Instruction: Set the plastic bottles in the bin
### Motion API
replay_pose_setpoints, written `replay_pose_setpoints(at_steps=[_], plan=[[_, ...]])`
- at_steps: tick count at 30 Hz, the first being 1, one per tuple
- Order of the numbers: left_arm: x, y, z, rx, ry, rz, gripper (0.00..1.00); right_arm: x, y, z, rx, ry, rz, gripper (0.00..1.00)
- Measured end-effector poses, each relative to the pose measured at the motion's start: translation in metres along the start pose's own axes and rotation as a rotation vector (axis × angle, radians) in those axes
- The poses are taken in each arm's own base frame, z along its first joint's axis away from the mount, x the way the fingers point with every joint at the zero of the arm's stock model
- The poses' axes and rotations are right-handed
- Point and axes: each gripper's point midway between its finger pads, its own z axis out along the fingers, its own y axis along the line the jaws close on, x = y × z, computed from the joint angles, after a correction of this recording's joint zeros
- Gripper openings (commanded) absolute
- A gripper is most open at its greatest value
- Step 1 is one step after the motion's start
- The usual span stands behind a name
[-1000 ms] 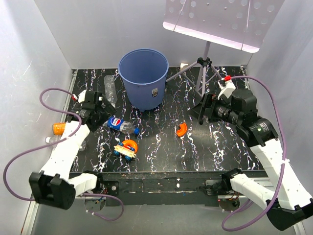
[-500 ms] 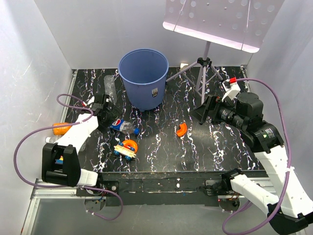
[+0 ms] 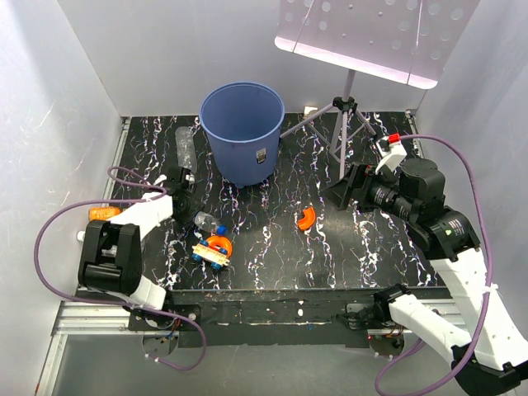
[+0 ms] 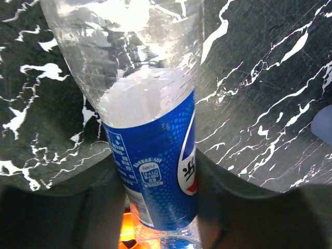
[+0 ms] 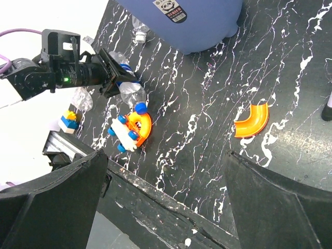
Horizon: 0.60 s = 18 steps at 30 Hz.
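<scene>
A clear plastic bottle (image 4: 155, 171) with a blue label lies on the black marbled table, left of centre. My left gripper (image 4: 155, 179) is shut on it, one finger pressed against each side of the label. From above, the left gripper (image 3: 190, 200) covers the bottle's body and only its clear neck and blue cap (image 3: 206, 221) stick out. The blue bin (image 3: 243, 132) stands upright behind it at the back centre. A second clear bottle (image 3: 185, 147) lies to the left of the bin. My right gripper (image 5: 166, 197) hangs open and empty over the right side (image 3: 342, 191).
An orange toy with blue wheels (image 3: 213, 249) lies just in front of the held bottle. An orange curved piece (image 3: 306, 218) sits mid-table. A tripod stand (image 3: 342, 124) with a perforated plate is right of the bin. An orange-labelled bottle (image 3: 102, 214) lies off the table's left edge.
My left gripper swung right over the blue-labelled bottle and shut on it, so its body is now covered. The right arm shifted slightly.
</scene>
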Motion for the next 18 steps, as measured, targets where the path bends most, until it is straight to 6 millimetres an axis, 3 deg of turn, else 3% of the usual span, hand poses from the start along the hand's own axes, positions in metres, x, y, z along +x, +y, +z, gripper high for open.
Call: replay_pose_setpoints(at_steps=[4,7,10,15,18], plan=[[-0.008,0.003,-0.014,-0.004,-0.036,0.015,0.27,-0.001,0.0,-0.001,0.002,-0.004,-0.001,0.97],[-0.026,-0.004,-0.05,0.055,-0.114,0.02,0.22,-0.001,-0.001,0.0,0.005,-0.005,-0.001,0.97],[-0.062,-0.032,-0.116,0.21,-0.259,0.03,0.21,0.0,-0.001,0.0,0.006,-0.003,0.0,0.97],[-0.131,-0.102,-0.257,0.527,-0.523,0.083,0.22,0.0,-0.002,0.002,0.009,0.003,0.002,0.97],[-0.159,-0.144,-0.316,0.662,-0.617,0.13,0.22,0.001,-0.003,0.003,0.012,0.007,0.003,0.97]])
